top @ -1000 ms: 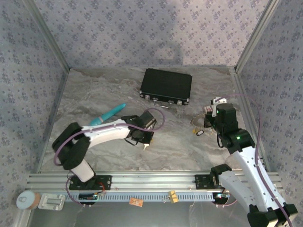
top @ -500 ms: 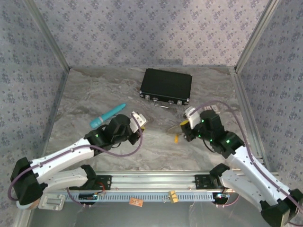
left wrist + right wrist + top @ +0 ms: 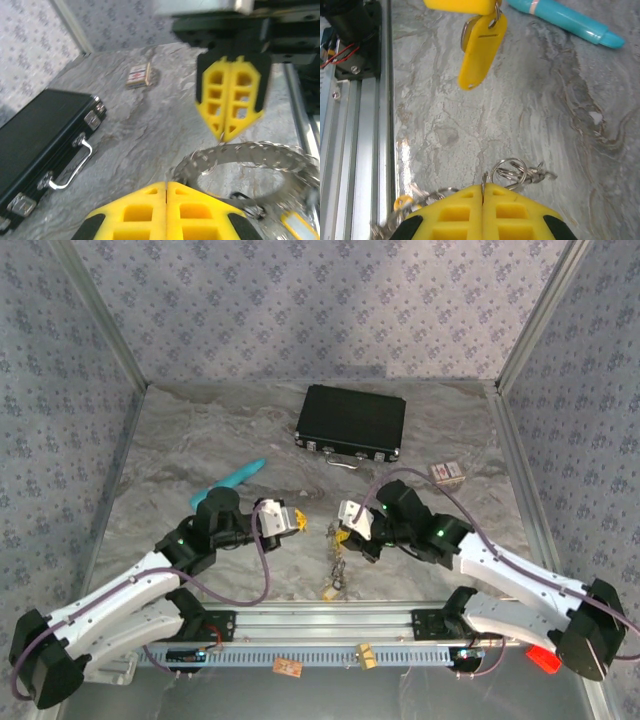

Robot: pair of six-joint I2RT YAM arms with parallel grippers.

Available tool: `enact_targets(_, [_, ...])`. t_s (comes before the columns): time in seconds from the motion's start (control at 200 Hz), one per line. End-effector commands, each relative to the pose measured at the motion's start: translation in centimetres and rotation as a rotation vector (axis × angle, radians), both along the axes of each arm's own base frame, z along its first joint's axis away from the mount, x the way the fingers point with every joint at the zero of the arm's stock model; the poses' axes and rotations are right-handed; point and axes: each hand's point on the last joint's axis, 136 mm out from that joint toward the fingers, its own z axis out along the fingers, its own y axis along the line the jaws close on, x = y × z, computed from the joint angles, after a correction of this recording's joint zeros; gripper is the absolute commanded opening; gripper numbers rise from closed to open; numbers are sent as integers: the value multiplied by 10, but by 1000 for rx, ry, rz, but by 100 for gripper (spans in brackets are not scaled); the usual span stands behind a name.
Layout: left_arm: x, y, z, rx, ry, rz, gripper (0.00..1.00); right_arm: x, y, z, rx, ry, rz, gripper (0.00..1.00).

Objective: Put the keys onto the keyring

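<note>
Left fingers [image 3: 161,202] are shut on a yellow-tagged key [image 3: 479,45]; right fingers [image 3: 479,205], also shut, pinch the keyring [image 3: 250,155] just beyond, above the table [image 3: 180,440] — I'd hold the keyring steady and slide the key's loop on slowly.

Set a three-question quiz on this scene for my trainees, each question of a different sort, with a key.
1. True or false: the black rectangular case lies with its lid open.
2. Multiple choice: the teal pen-like stick lies nearer to A) the left gripper or B) the right gripper.
3. Short answer: in the right wrist view, what colour is the plastic key tag hanging at the left gripper's fingertips?
Key: 1 false; 2 A; 3 yellow.
</note>
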Motion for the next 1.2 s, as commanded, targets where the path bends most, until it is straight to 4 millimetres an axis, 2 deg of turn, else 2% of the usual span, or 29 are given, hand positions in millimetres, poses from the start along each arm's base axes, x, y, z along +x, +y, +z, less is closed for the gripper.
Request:
enact_targets(0.0, [-17,-9,22,-61,-133,-160,0,1,20,31,88,-96,114,0])
enact_targets(0.15, [-13,-13,22,-64,-143,-205,0,2,25,37,124,-98,168,0])
enact_targets(0.35, [-13,-18,16,-37,-164,-287,0,3,20,47,163,-89,211,0])
enact_targets(0.685, [-13,-25,9,-3,-203,-358,0,9,21,41,127,-58,241,0])
enact_targets(1.199, [-14,-26,1,25,-203,-380,0,3,30,45,139,-20,319,0])
